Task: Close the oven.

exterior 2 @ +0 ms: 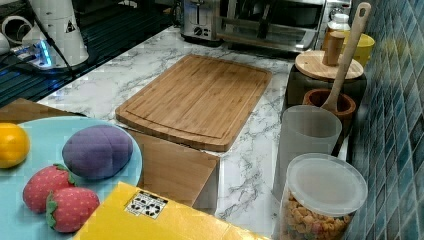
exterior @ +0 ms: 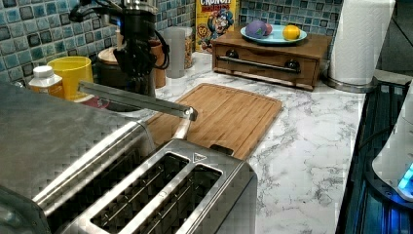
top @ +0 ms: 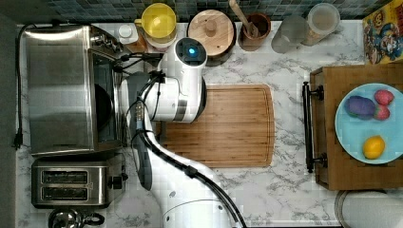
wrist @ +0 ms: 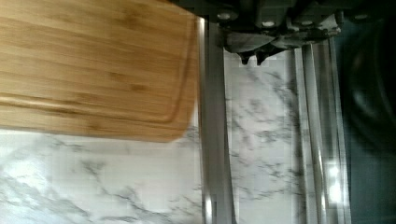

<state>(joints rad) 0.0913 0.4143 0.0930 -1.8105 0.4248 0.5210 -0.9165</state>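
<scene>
The oven (top: 59, 90) stands at the top view's left, its glass door folded down toward the cutting board. Its bar handle (exterior: 136, 100) runs along the door's outer edge, also seen as the handle (wrist: 214, 140) in the wrist view. In the wrist view my gripper (wrist: 253, 58) hangs over the door glass (wrist: 264, 140), just on the oven side of the handle. Its fingertips are close together with nothing between them. The dark oven cavity (wrist: 369, 93) lies beyond. In the left view the gripper (exterior: 138, 73) points down right behind the handle. The open oven (exterior 2: 275, 22) shows far back in the right view.
A two-slot toaster (top: 71, 183) stands beside the oven. A wooden cutting board (top: 223, 126) lies just past the open door. A yellow cup (top: 158, 21), jars and a utensil crock (top: 254, 28) line the back wall. A wooden box (top: 332, 166) carrying a plate stands at the top view's right.
</scene>
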